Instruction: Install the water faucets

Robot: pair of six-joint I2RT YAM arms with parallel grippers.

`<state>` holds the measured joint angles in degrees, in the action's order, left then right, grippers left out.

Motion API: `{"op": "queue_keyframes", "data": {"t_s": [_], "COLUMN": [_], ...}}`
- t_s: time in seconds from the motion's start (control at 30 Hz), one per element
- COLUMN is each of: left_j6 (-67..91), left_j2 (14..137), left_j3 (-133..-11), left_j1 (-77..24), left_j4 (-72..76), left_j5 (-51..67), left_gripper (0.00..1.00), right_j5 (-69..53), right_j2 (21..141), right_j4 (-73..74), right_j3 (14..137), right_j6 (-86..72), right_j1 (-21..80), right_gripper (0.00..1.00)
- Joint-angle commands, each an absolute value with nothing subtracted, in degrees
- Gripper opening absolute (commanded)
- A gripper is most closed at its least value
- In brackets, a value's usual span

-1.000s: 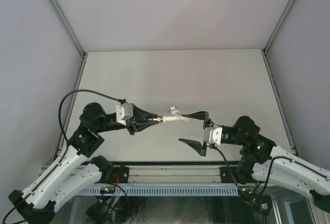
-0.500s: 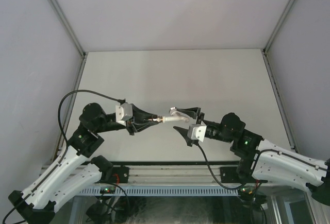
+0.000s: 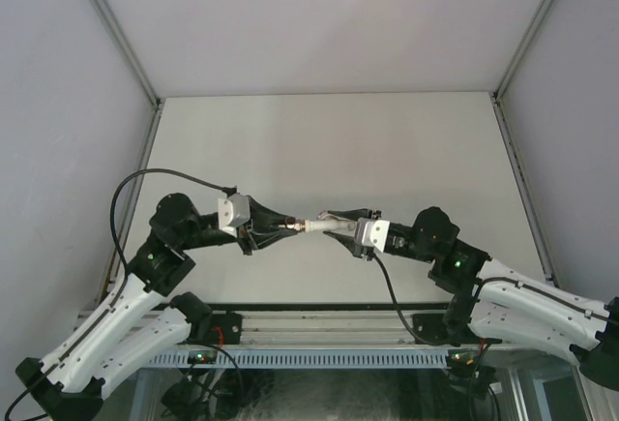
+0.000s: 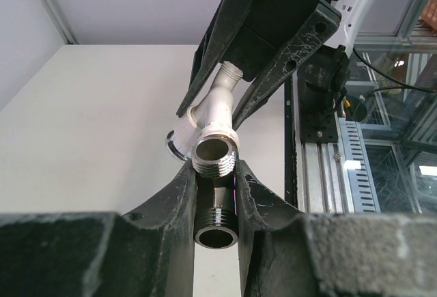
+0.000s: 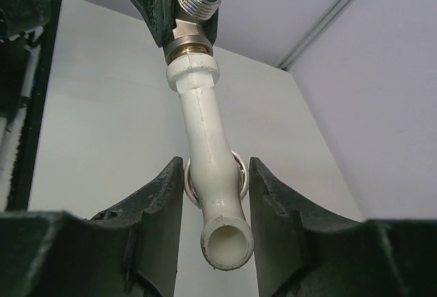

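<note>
Over the near part of the pale table [image 3: 387, 140], both arms reach inward, fingertips almost nose to nose. The left gripper [image 3: 288, 221] clamps the short dark-grey metal threaded fitting [image 4: 216, 209], joined end-on to the white bent plastic tap [image 5: 205, 140]. The right gripper [image 3: 331, 223] brackets the tap; whether it pinches cannot be told.

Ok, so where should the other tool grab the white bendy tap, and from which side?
Probably the white tap on its long tube, coming from the right, opposite the left tool. That tool pinches the metal fitting at the tap's threaded end, so only the tube sticks out free. It looks smooth and slim enough to sit between the fingers of the right tool.
</note>
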<state>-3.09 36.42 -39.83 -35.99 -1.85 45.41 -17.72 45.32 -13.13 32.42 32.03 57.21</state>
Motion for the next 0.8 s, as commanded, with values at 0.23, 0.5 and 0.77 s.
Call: {"op": "queue_keyframes", "data": {"t_s": [0.23,0.5,0.77], "left_j6": [-6.6,-8.1,-9.5], "left_j2": [37.1,36.8,36.3], "left_j3": [-41.5,-41.4,-41.0], "left_j1": [-36.1,-36.1,-36.1], "left_j4": [0.3,0.0,-0.4], "left_j5": [44.7,44.7,44.9], "left_gripper": [0.00,0.00,0.00], "right_j5": [-46.1,-49.9,-48.0], "right_j2": [46.3,51.9,55.8], "right_j4": [-22.0,-24.9,-30.1], "right_j3": [35.1,37.3,37.6], "right_j6": [-5.5,-37.3,-63.3], "right_j1": [44.0,43.0,42.9], "right_gripper": [0.00,0.00,0.00]}}
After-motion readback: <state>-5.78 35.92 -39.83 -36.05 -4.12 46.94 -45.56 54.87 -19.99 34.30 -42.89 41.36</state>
